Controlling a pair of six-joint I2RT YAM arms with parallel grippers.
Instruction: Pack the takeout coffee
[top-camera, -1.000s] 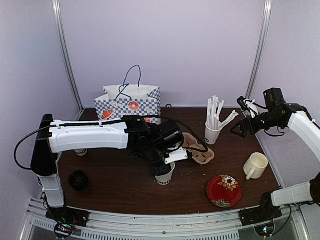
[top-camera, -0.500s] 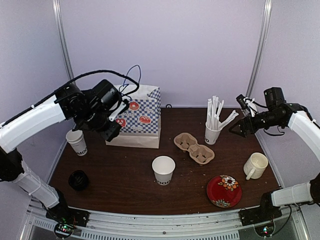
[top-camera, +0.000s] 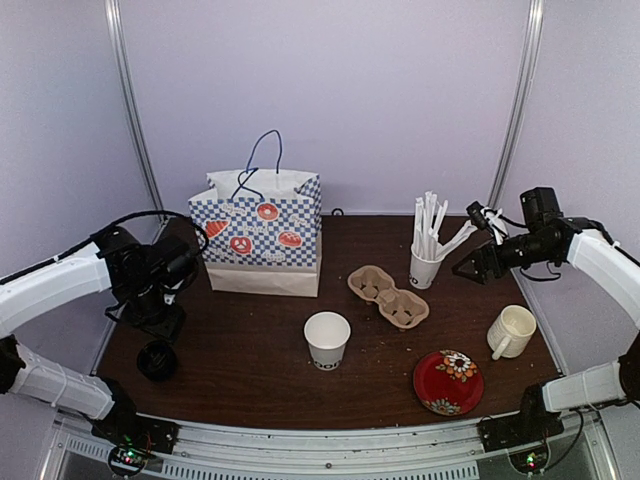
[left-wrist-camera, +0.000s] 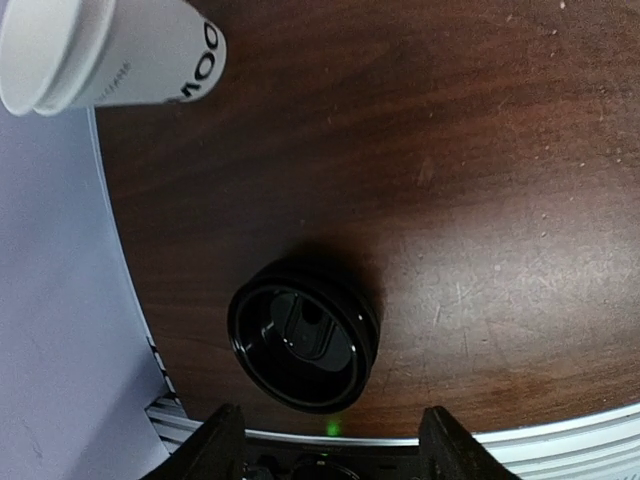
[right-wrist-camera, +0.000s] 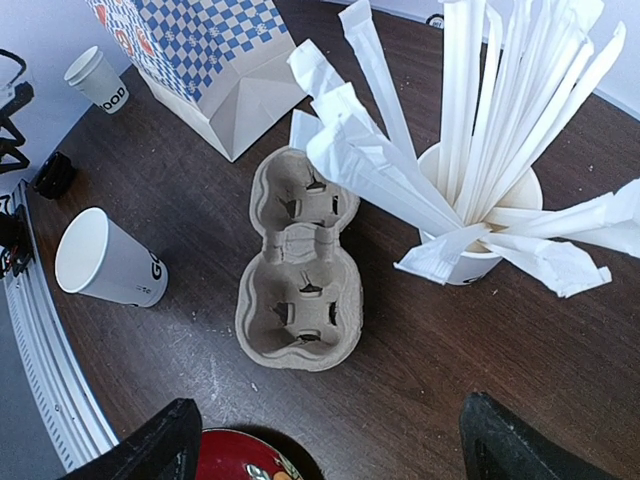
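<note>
One white takeout coffee cup stands lidless in the middle of the table, also seen as the cup in the right wrist view. A second lettered cup stands at the far left edge; from above my left arm hides it. A black lid lies alone on the wood near the front left corner. My left gripper hovers open just above it, holding nothing. My right gripper hangs open and empty, high by the stirrer cup.
A two-cup cardboard carrier lies right of centre. A checked paper bag stands open at the back. A cup of white stirrers, a cream mug and a red plate occupy the right side.
My left arm left the centre cup, swung up past the bag, then dropped low over the black lid at front left, its jaws widening. The right arm barely shifted.
</note>
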